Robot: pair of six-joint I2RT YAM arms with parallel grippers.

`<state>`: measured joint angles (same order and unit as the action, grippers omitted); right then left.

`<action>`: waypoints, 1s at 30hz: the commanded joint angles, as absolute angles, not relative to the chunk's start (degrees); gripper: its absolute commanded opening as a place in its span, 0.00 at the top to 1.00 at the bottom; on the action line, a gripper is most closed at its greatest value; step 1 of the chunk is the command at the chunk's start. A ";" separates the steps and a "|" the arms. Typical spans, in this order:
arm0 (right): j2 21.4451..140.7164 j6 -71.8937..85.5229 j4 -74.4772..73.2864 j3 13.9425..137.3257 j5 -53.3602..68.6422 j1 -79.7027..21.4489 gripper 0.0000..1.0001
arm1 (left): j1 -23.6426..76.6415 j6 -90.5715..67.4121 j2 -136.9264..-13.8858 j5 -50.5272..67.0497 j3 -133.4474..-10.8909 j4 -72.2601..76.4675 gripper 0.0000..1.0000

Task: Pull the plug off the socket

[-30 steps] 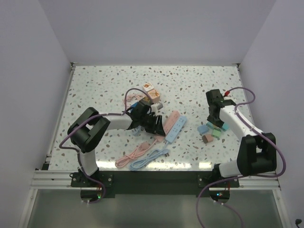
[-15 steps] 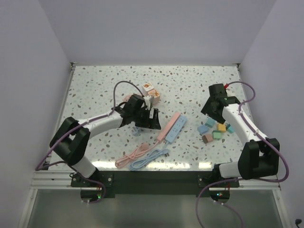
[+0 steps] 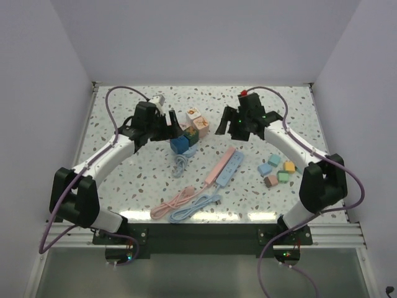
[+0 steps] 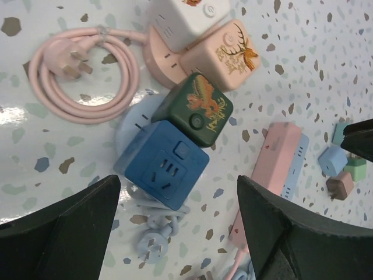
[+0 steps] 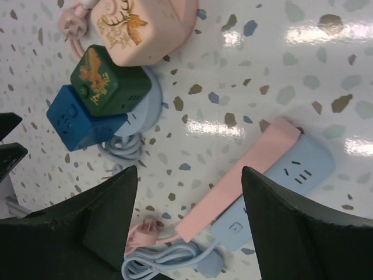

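1. Arms apart: half a second ago the left gripper (image 4: 178, 186) sat low at centre frame over the cubes and the right gripper (image 5: 189, 175) hung by the small blocks (image 3: 277, 171) at right. We now find both in the upper half of the top view, flanking the cube cluster.
2. Glossy plastic, rounded corners: the blue cube socket (image 4: 163, 166), its face slotted, touches the green cube (image 4: 195, 109), which is stamped with an orange emblem. We cannot tell whether the two are plugged together. A pale blue plug (image 4: 152, 242) lies loose on the speckled table (image 3: 124, 105) just below them.
3. From the left wrist, the blue cube socket lies at centre frame between widely spread, empty fingers. From the right wrist, it sits at upper left, beyond fingers equally spread and holding nothing.
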<state>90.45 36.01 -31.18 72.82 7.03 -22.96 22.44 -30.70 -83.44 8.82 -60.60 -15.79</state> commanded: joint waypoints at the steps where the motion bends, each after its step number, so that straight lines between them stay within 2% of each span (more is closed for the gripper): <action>1: 94.73 36.56 -27.51 78.74 11.78 -24.34 0.24 | 19.69 -29.27 -82.62 8.88 -62.75 -16.79 0.14; 8: 104.49 37.36 -24.96 87.17 8.35 -27.59 0.21 | 16.88 -29.18 -85.43 12.56 -63.01 -14.15 0.24; 15: 117.76 23.13 -35.24 106.76 1.58 -30.23 0.13 | 16.87 -29.62 -85.08 16.35 -63.02 -13.53 0.25; 24: 129.45 11.17 -43.68 122.41 -3.52 -31.46 0.13 | 16.87 -31.11 -83.41 17.31 -58.62 -12.48 0.25; 30: 131.40 9.58 -44.13 120.69 -4.39 -32.52 0.15 | 16.87 -31.38 -83.06 17.14 -58.10 -12.13 0.25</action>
